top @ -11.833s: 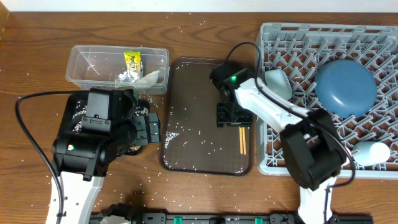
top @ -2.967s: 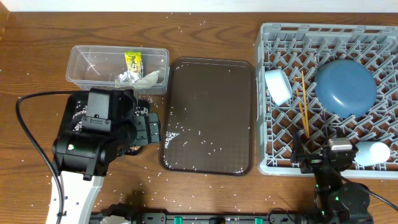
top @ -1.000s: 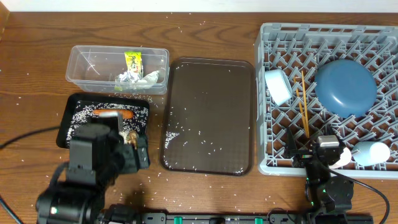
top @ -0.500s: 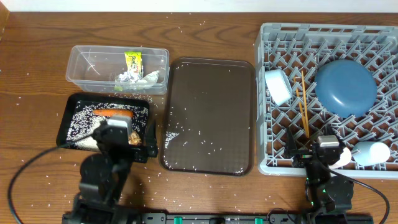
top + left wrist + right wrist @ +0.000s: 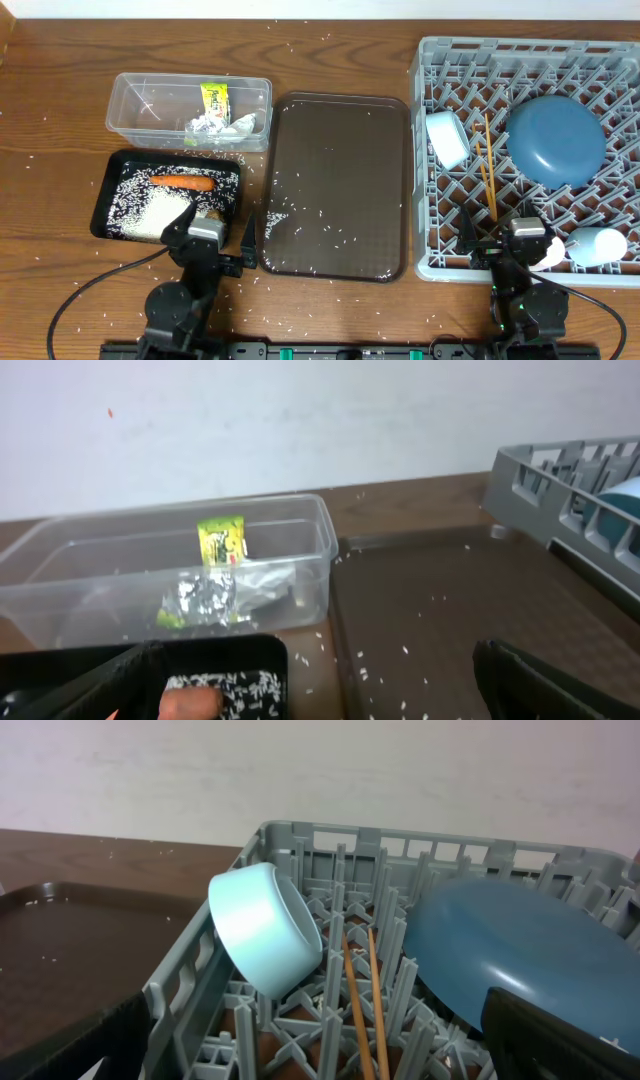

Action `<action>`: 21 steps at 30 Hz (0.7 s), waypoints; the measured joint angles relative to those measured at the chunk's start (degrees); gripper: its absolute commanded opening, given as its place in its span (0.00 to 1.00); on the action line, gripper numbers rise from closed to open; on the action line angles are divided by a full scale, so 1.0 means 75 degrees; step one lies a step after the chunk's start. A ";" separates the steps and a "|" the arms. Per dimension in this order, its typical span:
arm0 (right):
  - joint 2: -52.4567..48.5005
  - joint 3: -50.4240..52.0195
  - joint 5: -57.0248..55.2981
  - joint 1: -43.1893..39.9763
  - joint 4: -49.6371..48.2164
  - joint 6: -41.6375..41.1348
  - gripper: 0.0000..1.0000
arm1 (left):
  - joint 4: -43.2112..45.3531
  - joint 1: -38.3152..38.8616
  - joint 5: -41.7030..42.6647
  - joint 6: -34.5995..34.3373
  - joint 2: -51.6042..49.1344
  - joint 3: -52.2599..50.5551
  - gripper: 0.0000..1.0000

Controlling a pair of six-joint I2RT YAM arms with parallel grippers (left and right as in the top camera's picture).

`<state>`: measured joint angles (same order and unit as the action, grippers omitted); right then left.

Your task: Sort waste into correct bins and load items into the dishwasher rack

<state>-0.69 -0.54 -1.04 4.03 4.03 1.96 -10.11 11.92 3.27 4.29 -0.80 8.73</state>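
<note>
The clear tub (image 5: 130, 95) holds the yellow-green packet (image 5: 213, 100), the foil (image 5: 204, 126) and the tissue (image 5: 243, 123). The black tray (image 5: 108, 200) holds the carrot (image 5: 182, 182), rice (image 5: 150, 210) and the brown lump (image 5: 212, 214). The grey rack (image 5: 425, 50) holds the blue dish (image 5: 556, 137), the light blue cup (image 5: 445, 137), the chopsticks (image 5: 487, 170) and the white bowl (image 5: 597, 245). My left gripper (image 5: 215, 230) is open and empty at the black tray's front edge. My right gripper (image 5: 508, 240) is open and empty at the rack's front wall. I cannot make out the pink cup.
The dark brown serving tray (image 5: 335, 185) lies between the bins and the rack, strewn with rice grains. Loose grains also lie on the wooden table (image 5: 60, 120). In the left wrist view the tub (image 5: 300, 525) is ahead and the rack's corner (image 5: 530, 470) is at the right.
My left arm has turned, uncovering the black tray with carrot and rice. The right arm has moved too.
</note>
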 measured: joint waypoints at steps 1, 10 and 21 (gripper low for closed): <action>0.0000 0.0000 0.0000 0.0000 0.0000 0.0000 0.99 | 0.0012 0.0000 0.0000 0.0026 0.0009 -0.0050 0.98; 0.0000 0.0003 0.0000 0.0000 -0.0003 0.0000 0.99 | 0.0895 0.0000 0.0000 0.0090 0.0029 -0.0886 0.98; 0.0000 0.0003 0.0000 0.0000 -0.0003 0.0000 0.99 | 0.0968 0.0000 -0.0003 0.0093 0.0029 -0.0918 0.98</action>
<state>-0.69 -0.51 -1.04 4.03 4.01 1.96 -2.85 11.92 3.25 4.99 -0.58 1.85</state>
